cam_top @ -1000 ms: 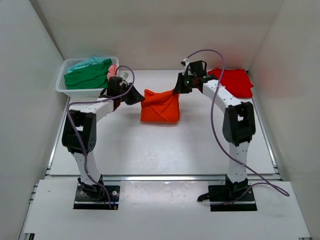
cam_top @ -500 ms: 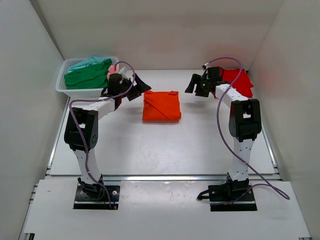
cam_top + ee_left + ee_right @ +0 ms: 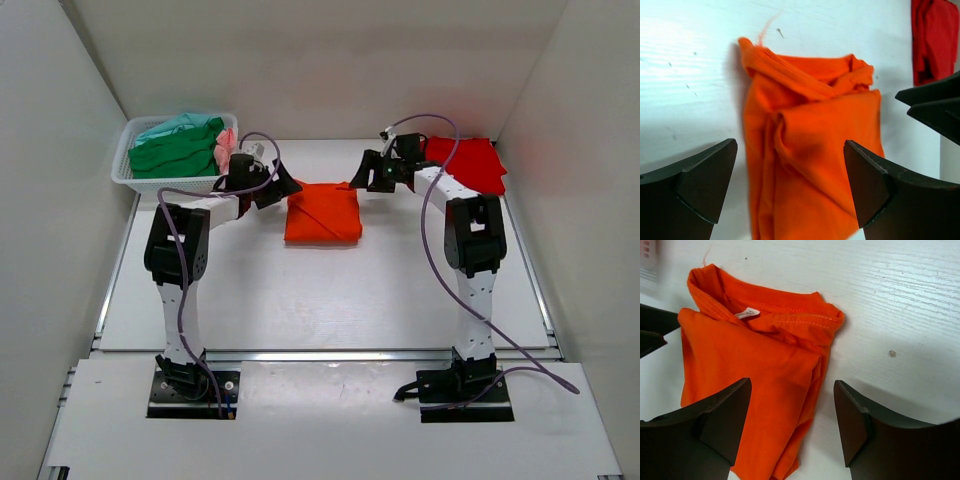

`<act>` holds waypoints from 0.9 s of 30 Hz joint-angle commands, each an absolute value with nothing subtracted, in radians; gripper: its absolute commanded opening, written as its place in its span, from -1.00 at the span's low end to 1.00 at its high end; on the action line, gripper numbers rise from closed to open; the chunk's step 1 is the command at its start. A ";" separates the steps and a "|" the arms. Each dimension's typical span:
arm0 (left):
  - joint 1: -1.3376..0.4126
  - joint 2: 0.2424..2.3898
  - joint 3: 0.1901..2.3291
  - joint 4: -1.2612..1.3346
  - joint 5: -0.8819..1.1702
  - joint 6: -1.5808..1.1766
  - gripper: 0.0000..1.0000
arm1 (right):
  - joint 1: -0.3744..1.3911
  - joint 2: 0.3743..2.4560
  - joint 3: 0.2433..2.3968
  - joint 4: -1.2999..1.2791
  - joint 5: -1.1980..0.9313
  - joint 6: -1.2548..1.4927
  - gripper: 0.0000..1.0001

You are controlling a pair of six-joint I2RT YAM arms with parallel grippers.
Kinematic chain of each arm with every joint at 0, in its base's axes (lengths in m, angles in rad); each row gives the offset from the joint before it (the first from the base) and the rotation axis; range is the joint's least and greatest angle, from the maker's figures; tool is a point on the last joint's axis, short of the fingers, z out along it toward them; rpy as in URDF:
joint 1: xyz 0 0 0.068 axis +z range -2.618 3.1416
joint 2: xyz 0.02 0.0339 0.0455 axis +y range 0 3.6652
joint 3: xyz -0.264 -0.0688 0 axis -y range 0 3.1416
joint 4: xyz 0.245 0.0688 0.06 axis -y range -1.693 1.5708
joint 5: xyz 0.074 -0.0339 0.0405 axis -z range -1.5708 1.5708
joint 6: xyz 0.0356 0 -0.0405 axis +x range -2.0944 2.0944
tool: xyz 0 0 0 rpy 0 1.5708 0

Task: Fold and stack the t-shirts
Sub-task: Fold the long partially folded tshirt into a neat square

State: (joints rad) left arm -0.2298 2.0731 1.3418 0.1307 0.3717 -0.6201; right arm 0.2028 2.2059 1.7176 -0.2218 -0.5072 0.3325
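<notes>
Orange t-shirt [image 3: 322, 212] lies folded on your bench [image 3: 300, 300]. Your left jaws stand wide apart just beside its far left corner and your right jaws likewise by its far right corner, both holding nothing. Beyond it to the right lies the red t-shirt [image 3: 468, 165].

A white table [image 3: 320, 290] with a faintly grained surface lies under even, soft light. Plain white walls [image 3: 300, 60] close it in at the back and on both sides, and a metal rail [image 3: 330, 353] runs across near its front edge.
</notes>
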 commanded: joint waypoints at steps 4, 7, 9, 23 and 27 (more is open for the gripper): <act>-0.235 2.128 1.462 0.136 0.348 -0.594 0.97 | 0.209 2.292 1.810 -0.224 -0.541 0.325 0.27; -0.235 2.135 1.471 0.169 0.351 -0.612 0.97 | 0.213 2.319 1.841 -0.242 -0.537 0.319 0.25; -0.235 2.140 1.462 0.189 0.351 -0.623 0.97 | 0.215 2.335 1.858 -0.250 -0.546 0.322 0.19; -0.229 2.166 1.451 0.222 0.469 -0.673 0.24 | 0.218 2.346 1.861 -0.245 -0.564 0.318 0.04; -0.244 2.177 1.447 0.226 0.471 -0.677 0.23 | 0.215 2.356 1.868 -0.250 -0.572 0.322 -0.12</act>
State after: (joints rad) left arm -0.2329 2.1628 1.4315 0.2119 0.4370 -0.6746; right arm 0.2111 2.3497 1.8275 -0.2646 -0.5507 0.3290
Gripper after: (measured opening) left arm 0.620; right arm 0.455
